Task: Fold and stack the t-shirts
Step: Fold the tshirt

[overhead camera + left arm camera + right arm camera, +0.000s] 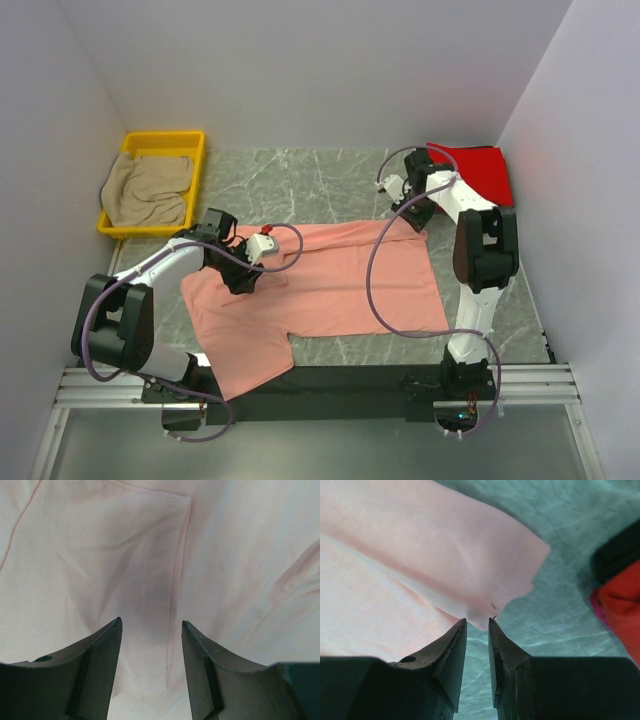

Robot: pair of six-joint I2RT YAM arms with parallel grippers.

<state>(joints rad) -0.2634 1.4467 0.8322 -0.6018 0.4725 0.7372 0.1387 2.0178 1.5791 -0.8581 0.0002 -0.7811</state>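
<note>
1. Under both pairs of fingers lies the grey marbled table (330, 175). Its near edge shows between the arm bases.
2. Between the two pairs of fingers spreads the salmon-pink t-shirt (340, 290), flat on the table. Its upper edge is folded over into a band, and one sleeve hangs toward the near edge. The left arm covers part of the cloth.
3. Just beyond and to the right of the right fingers (451, 652) lies the bright red t-shirt (480, 165), in the far right corner. The right arm hides its near-left part. In the wrist view only a cropped red edge shows.
4. Well to the far left of the left fingers (102, 650) stands the yellow bin (165, 137), holding the crumpled beige-tan t-shirt (150, 190). Its shape cannot be read.
5. The left fingers stand spread apart over a stitched seam of the pink shirt and pinch nothing. Whether their tips touch the cloth cannot be told.
6. The right fingers are parted by a narrow gap, with bare table showing through it. The pink shirt's far right corner lies right at their tips, but it is not clearly between them.
7. Above the red edge in the right wrist view sits a dark shape (620, 555), too cropped to identify.
</note>
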